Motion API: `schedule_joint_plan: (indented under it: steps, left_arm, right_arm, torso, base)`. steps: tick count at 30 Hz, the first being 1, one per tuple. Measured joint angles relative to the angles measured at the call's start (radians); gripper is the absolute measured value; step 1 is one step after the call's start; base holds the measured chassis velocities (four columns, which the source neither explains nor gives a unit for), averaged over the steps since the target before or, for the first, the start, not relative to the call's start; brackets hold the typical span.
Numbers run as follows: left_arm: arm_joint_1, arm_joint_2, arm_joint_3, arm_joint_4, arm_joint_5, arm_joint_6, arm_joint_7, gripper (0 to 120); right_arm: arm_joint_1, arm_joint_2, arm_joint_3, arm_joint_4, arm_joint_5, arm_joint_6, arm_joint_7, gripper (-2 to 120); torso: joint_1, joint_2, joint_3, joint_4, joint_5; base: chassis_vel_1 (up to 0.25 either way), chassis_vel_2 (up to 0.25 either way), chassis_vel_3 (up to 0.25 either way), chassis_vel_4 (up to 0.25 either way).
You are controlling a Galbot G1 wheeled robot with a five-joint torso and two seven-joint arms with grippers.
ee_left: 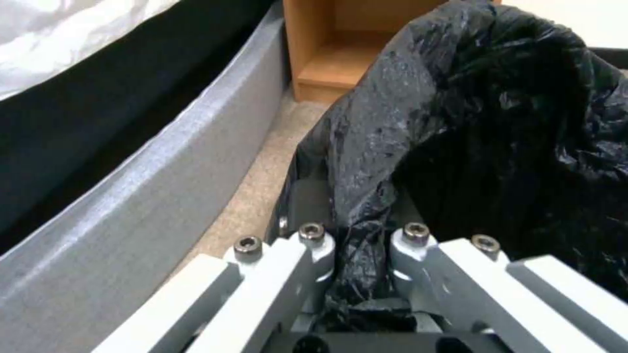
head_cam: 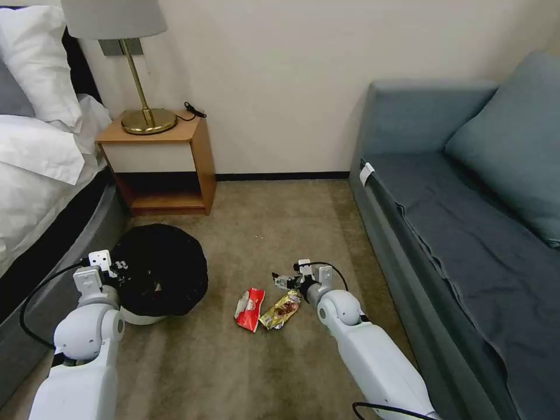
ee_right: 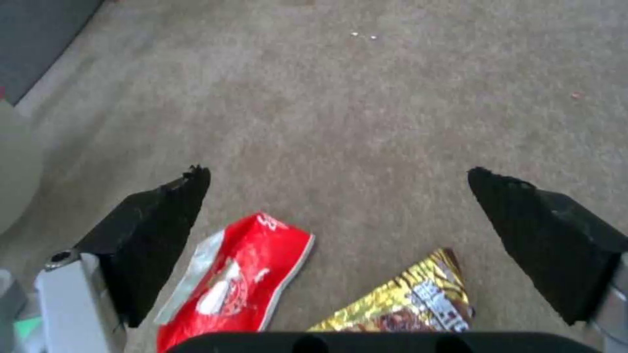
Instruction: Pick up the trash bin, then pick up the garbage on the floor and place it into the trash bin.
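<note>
Two wrappers (ee_right: pixel 235 284) beside bin (head_cam: pixel 160 274): left tool (ee_left: pixel 363 245) clamped on liner, right tool (ee_right: pixel 340 196) spread; best lowered squarely.

The trash bin (head_cam: pixel 160 271) is seen at the lower left of the head view, held off the floor (head_cam: pixel 274 227), just in front of a nightstand (head_cam: pixel 160 166) on which a lamp (head_cam: pixel 140 87) is set. A bed (head_cam: pixel 41 169) is placed along the left edge, a sofa (head_cam: pixel 466 216) along the right. Two wrappers (head_cam: pixel 268 308) are laid side by side at lower centre, between bin and sofa, below the right gripper (head_cam: pixel 282 281). The left gripper (head_cam: pixel 116 269) is positioned at the bin's left rim.
</note>
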Motion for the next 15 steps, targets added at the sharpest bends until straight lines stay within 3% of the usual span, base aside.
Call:
schedule_joint_plan:
  steps: [15]
  left_arm:
    - [0.009,0.009,-0.017,-0.025,-0.005,0.014,0.002,4]
  right_arm:
    - [-0.013,0.012,-0.024,-0.003,-0.016,-0.001,-0.001,100]
  torso:
    - [0.000,0.000,0.000,0.0000,0.0000]
  base:
    - [-0.082,0.083,0.080,-0.081]
